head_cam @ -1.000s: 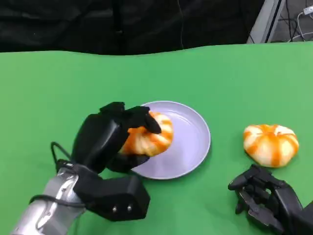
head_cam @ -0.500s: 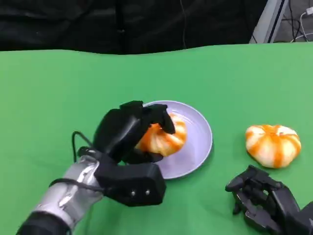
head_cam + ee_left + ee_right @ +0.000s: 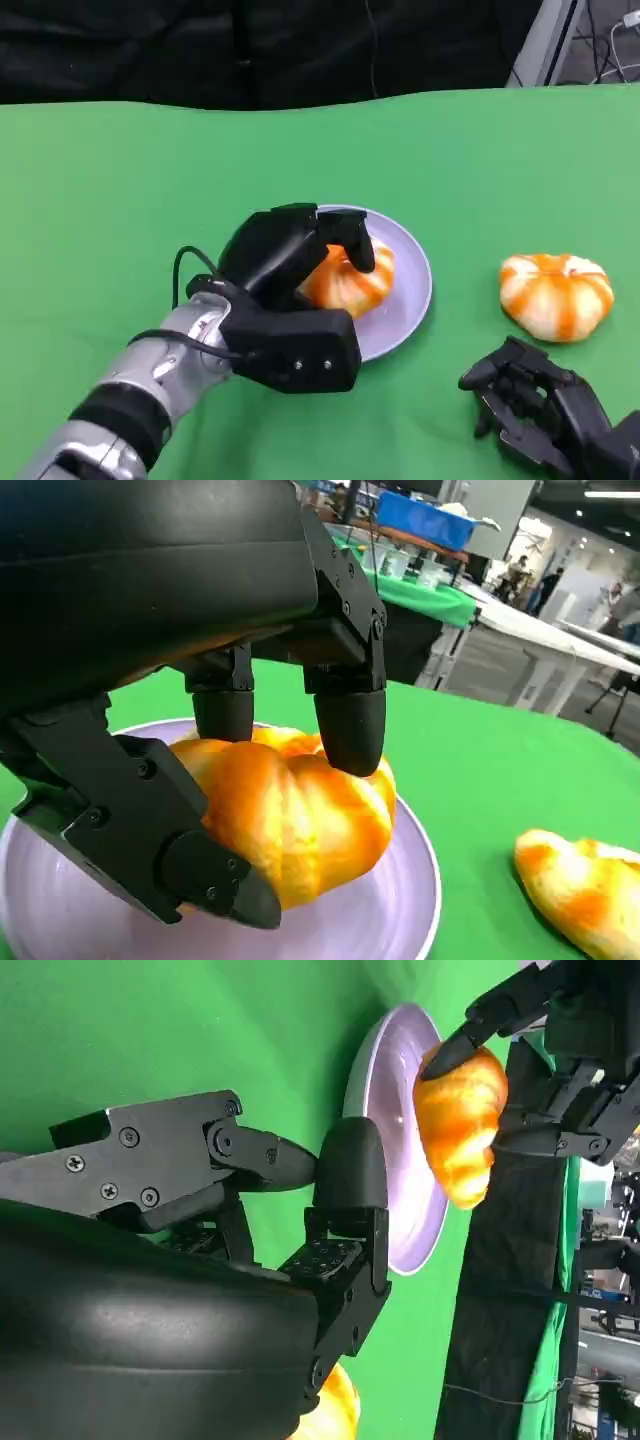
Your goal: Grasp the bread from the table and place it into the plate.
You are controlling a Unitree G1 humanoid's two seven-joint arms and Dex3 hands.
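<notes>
Bread [image 3: 352,281] is hanging over the plate [image 3: 415,285] at frame centre, pinched by the left hand [image 3: 290,262]. Lowering until it is resting on the plate before spreading the fingers looks wise. At lower right, the right hand [image 3: 540,405] is idling, fingers closed together and holding nothing.

A green counter [image 3: 120,200] with a dark backdrop behind its far edge. Near the counter's middle sits a pale lilac plate [image 3: 412,262]. The left robot hand [image 3: 290,262] reaches over the plate's near-left rim, fingers wrapped around an orange-and-white bread [image 3: 350,282] held over the plate. A second bread [image 3: 556,295] lies toward the right edge. The right robot hand [image 3: 540,412] rests at the near-right corner, fingers loosely curled, holding nothing.
</notes>
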